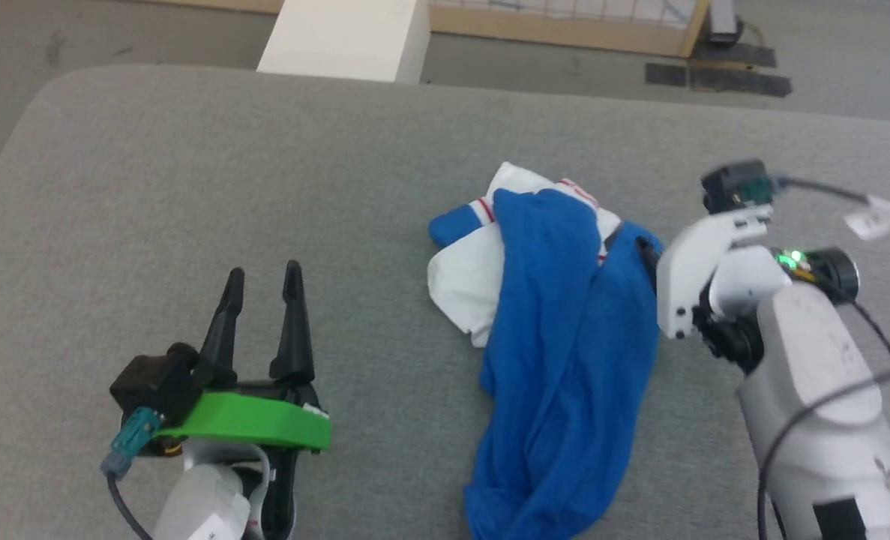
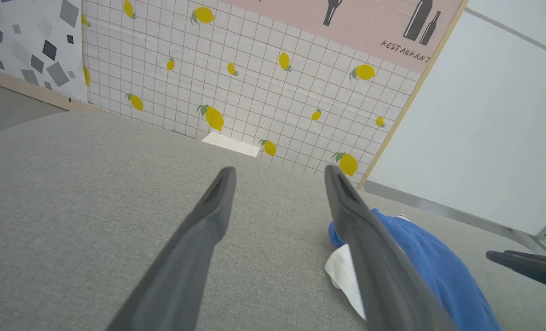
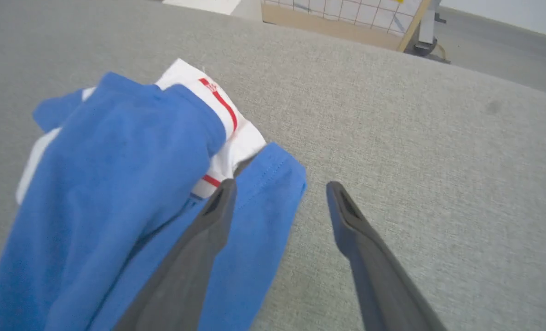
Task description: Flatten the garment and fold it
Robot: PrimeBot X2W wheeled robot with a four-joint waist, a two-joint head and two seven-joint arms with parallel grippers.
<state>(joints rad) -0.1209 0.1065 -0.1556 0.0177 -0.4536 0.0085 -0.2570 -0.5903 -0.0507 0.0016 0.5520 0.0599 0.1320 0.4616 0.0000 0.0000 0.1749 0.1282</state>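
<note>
Head view: garment [image 1: 564, 330] crumpled in heap, blue over white w/ red stripes; both jaws wide, empty.

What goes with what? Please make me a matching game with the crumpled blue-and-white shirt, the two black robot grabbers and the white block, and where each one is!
Things
1. royal-blue soft T-shirt with white sleeves
2. left gripper, with a green plastic collar
3. right gripper, on the white arm
4. white rectangular block

Places or states
A. beyond the far edge of the grey fabric-covered table
B. jaws open, right at the shirt's blue edge
C. jaws open over bare table, apart from the shirt
D. bunched in a heap on the table

Pairs: 1-D, 2-C, 3-B, 4-A
</note>
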